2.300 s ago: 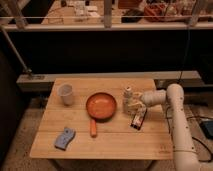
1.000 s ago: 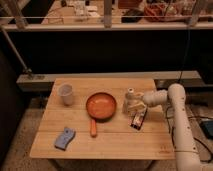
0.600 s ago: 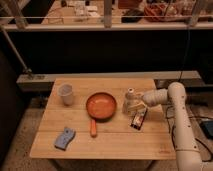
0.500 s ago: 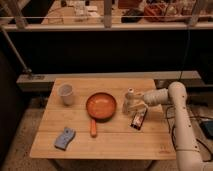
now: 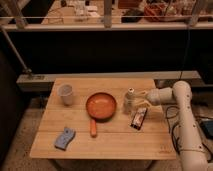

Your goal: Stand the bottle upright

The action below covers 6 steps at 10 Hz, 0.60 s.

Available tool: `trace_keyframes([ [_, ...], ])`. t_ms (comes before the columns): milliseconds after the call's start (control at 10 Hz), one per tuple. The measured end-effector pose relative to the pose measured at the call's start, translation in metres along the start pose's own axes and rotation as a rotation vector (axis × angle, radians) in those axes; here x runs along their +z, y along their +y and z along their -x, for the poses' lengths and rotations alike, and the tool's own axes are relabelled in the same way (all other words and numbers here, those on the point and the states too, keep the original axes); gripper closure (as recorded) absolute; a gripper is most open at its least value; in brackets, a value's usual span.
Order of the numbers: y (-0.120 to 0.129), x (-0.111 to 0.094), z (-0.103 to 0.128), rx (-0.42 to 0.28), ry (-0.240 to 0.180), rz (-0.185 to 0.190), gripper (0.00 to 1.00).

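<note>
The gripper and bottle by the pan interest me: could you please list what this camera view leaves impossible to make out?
- Camera view: the gripper sits at the bottle, too small to show contact.
- The bottle looks upright; its base by the dark packet is too blurred to confirm it rests flat on the table.
- The packet's label is unreadable.
- The arm's base is cut off by the lower edge.

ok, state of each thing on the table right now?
bottle: upright, right of the pan
gripper: at the bottle's right side
pan: flat, handle toward the near edge
cup: upright, far left
packet: lying flat, right of the pan
sponge: lying flat, near left
</note>
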<state>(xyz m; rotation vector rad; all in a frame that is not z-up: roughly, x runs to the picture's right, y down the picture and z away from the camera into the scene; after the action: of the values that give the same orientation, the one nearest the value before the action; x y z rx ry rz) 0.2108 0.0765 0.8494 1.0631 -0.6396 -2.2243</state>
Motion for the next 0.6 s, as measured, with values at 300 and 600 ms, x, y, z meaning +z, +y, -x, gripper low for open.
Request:
trace_keyframes([
  [300,0.004,-0.011,0.003,0.010,0.010,0.015,0.38],
  [600,0.006,-0.018,0.006,0.015,0.009,0.026,0.22],
])
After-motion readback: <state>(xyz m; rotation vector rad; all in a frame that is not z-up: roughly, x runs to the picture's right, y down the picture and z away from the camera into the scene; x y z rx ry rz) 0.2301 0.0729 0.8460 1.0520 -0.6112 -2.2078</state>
